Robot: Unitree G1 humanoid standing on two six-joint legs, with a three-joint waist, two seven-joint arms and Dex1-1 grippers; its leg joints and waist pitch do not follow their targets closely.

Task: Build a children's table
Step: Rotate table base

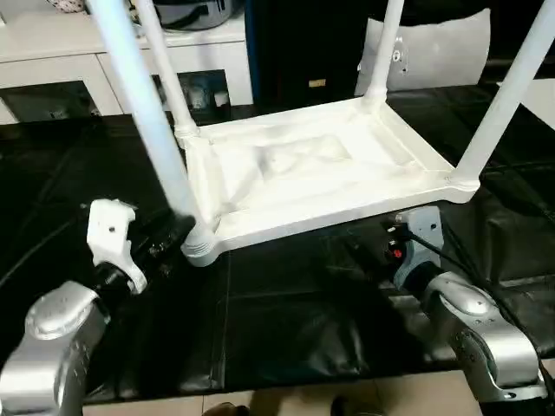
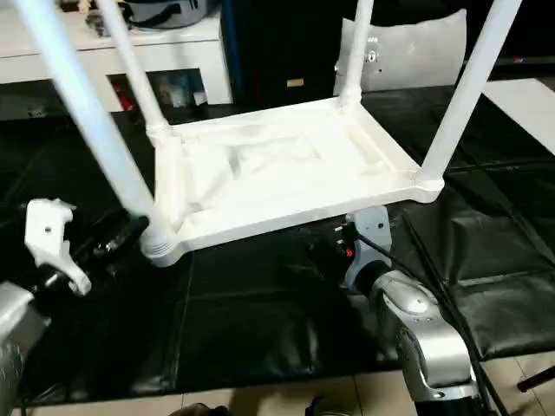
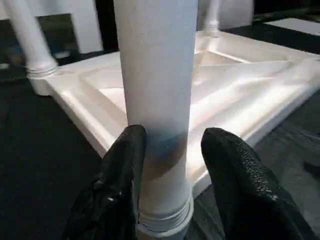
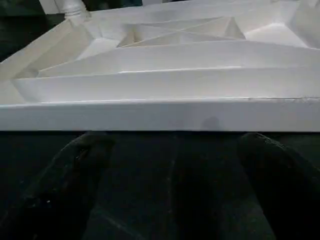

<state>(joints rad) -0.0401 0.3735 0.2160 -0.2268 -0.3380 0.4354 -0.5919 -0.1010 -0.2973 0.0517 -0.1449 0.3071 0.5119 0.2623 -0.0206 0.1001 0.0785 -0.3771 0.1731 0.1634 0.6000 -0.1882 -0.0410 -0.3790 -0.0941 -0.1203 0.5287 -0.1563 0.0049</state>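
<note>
A white children's table (image 1: pixel 321 173) lies upside down on a black-covered work table (image 1: pixel 286 321), at the centre of the head view. All four legs stand up out of its corner sockets.

The left tool (image 3: pixel 172 185) reaches in from 8 o'clock. Its black fingers (image 3: pixel 120 175) sit either side of the near-left leg (image 1: pixel 147 121), just above the socket (image 1: pixel 201 245). They look closed on it, though a thin gap may remain on one side.

The right tool (image 4: pixel 172 165) is at 5 o'clock. Its fingers are spread wide and hold nothing, and they point at the top's near rim (image 4: pixel 160 115).

The step in hand appears to be seating this leg. It would go best with the grip kept low, the push or twist straight along the leg, and the right tool bracing the rim so the top cannot slide.
</note>
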